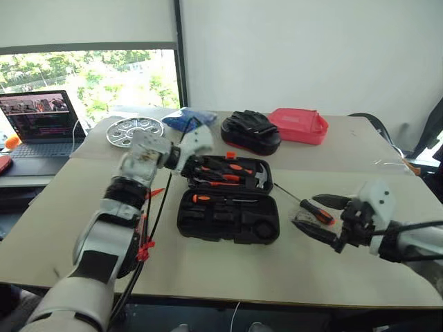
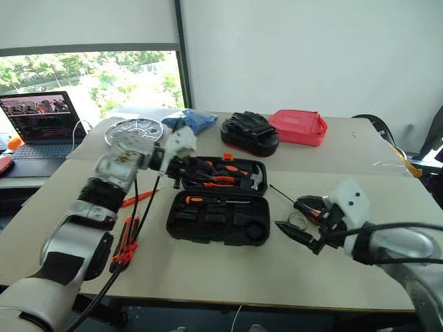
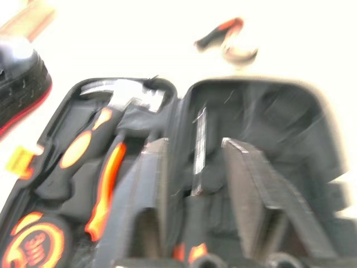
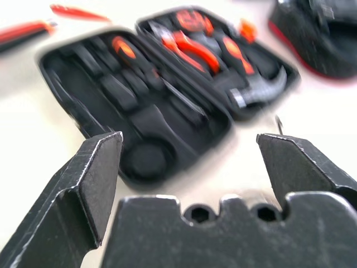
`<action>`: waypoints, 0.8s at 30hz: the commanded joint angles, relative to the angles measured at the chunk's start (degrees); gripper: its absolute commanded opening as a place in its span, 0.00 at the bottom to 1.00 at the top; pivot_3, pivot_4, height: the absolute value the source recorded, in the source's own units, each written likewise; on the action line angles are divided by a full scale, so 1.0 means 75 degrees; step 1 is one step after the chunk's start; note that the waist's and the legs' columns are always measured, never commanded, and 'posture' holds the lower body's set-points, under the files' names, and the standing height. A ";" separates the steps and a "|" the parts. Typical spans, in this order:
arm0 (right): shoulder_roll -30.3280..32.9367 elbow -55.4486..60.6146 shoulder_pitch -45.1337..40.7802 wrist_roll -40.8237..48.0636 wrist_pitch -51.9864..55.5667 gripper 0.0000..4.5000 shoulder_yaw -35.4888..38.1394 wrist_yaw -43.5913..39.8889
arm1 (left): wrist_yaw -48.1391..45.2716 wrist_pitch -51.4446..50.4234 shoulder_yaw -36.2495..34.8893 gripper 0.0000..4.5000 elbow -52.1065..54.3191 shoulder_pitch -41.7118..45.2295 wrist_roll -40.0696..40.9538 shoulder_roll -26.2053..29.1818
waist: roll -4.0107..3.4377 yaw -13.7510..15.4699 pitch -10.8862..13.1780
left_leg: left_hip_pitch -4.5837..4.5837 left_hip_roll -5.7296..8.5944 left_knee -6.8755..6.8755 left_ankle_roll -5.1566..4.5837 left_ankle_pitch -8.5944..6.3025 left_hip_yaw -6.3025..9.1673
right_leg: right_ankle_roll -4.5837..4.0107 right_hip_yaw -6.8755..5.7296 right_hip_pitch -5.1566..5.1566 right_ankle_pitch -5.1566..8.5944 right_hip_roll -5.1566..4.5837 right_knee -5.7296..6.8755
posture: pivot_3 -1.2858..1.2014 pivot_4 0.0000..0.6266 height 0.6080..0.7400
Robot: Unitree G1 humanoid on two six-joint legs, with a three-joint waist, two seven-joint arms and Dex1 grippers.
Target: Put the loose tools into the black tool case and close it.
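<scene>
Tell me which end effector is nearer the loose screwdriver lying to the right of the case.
Right. The right end effector sits open around the screwdriver; the left end effector hovers over the black tool case, well away.

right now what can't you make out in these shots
- Far left corner of the open black moulded-plastic tool case: hidden behind the left gripper in the head views.
- Small round object beside the orange-and-black screwdriver: too small to identify.
- Left wrist view: blurred; the left gripper's fingers cover the recesses behind them.
</scene>
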State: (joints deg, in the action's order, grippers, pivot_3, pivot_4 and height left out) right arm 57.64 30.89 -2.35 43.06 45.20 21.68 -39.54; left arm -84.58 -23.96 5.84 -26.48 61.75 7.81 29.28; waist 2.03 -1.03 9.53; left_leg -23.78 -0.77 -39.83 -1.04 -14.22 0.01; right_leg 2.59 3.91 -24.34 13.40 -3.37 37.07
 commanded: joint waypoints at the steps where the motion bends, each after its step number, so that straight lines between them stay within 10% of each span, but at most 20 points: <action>1: 0.0850 -0.1196 -0.0375 -0.0196 0.0189 1.00 0.0197 -0.0887 | -0.0394 -0.1591 -0.0803 0.75 0.2576 -0.0762 0.1480 0.0930 | -0.0012 -0.0039 0.0007 | 0.0004 -0.0002 0.0000 0.0000 0.0000 -0.0001 | 0.0000 0.0004 -0.0001 0.0000 0.0000 0.0000 | 0.52 0.24 1.00; 4: 0.1530 -0.2232 -0.0581 -0.0444 0.0092 1.00 0.0048 -0.1659 | -0.0466 -0.2932 -0.1517 0.95 0.4088 -0.1565 0.2551 0.2019 | -0.0017 -0.0040 0.0010 | 0.0020 -0.0007 0.0001 0.0000 0.0000 -0.0005 | -0.0002 0.0006 0.0007 0.0001 0.0004 0.0004 | 0.52 0.24 1.00; 9: 0.2067 -0.3423 -0.0935 -0.1063 -0.0161 1.00 -0.0387 -0.2305 | -0.0382 -0.4270 -0.2304 0.97 0.5788 -0.2537 0.4065 0.3341 | -0.0027 -0.0041 0.0015 | 0.0049 -0.0012 0.0012 0.0001 0.0000 -0.0021 | -0.0007 0.0007 0.0023 0.0007 0.0003 0.0002 | 0.52 0.24 1.00; 18: 0.1148 -0.4689 -0.3449 -0.2176 0.0009 1.00 -0.2619 -0.2360 | 0.0879 -0.4139 -0.2064 0.97 0.6395 -0.2489 0.4736 0.3197 | -0.0028 -0.0039 0.0015 | 0.0061 -0.0008 0.0005 0.0010 0.0005 -0.0072 | -0.0008 0.0012 0.0029 0.0008 0.0008 0.0005 | 0.52 0.24 1.00; 24: 0.0236 -0.6302 -0.5089 -0.3662 -0.0221 0.75 -0.4170 -0.2264 | 0.1448 -0.3910 -0.1673 1.00 0.6460 -0.2222 0.4805 0.2895 | -0.0032 -0.0083 0.0018 | 0.0045 -0.0006 0.0012 0.0009 0.0004 -0.0073 | -0.0012 0.0015 0.0012 0.0006 0.0008 0.0003 | 0.52 0.24 1.00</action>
State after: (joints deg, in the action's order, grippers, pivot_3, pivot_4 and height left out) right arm 60.15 -12.52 -37.76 19.75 45.32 -7.97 -57.21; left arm -74.94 -54.88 -6.48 20.70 43.66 42.94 51.06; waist 1.79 -1.65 9.66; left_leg -23.46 -0.81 -39.75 -0.97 -14.19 -0.54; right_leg 2.50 4.02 -24.25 13.44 -3.31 37.09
